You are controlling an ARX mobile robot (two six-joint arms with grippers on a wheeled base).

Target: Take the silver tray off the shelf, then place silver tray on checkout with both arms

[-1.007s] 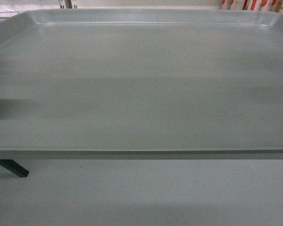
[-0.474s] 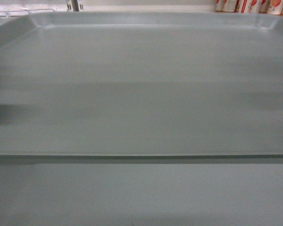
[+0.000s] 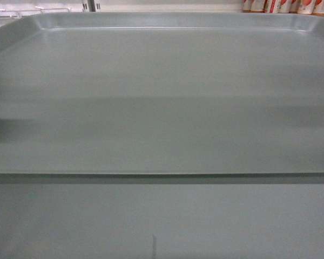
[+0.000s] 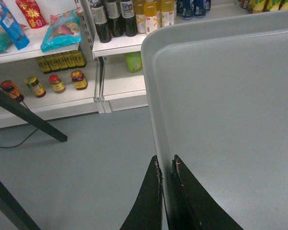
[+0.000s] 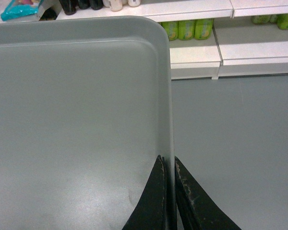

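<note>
The silver tray [image 3: 162, 97] is held level in the air and fills most of the head view, where neither gripper shows. In the left wrist view my left gripper [image 4: 166, 163] is shut on the silver tray's [image 4: 221, 105] left rim, one finger on each side. The right wrist view shows my right gripper [image 5: 168, 160] shut the same way on the right rim of the silver tray [image 5: 77, 105]. The checkout is out of view.
White store shelves [image 4: 120, 45] with bottles [image 4: 115, 19] and jars [image 4: 55, 82] stand beyond the tray, with green bottles [image 5: 187, 28] to the right. A dark stand leg [image 4: 29, 115] crosses the grey floor [image 4: 86, 163] on the left. Red-white packages [image 3: 283, 5] line the far edge.
The dark stand leg under the tray's near edge has left the head view. The shelf items behind the tray have drawn slightly inward. The tray stays level.
</note>
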